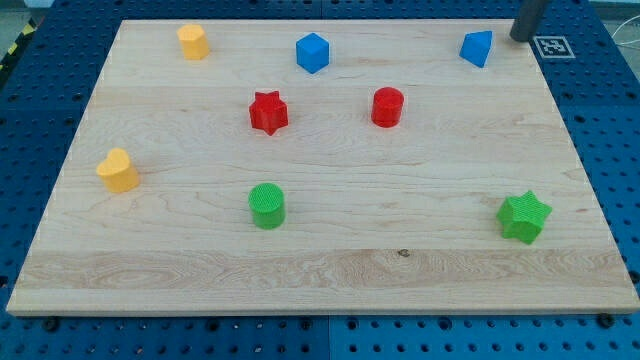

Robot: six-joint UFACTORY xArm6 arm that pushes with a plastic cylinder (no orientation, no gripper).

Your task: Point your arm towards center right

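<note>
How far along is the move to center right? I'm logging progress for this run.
Done: nothing visible yet. In hand: my tip sits at the view's top right corner, just right of the blue wedge-like block. Left: travel down the view's right side to the wooden board's bare middle-right edge, above the green star. No block seems to lie in that path.

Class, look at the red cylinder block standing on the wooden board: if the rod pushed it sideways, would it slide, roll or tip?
The red cylinder block stands on its flat end, so it would probably slide, not roll. It looks squat, so tipping seems unlikely. The wooden board looks smooth, so it should slide easily.
</note>
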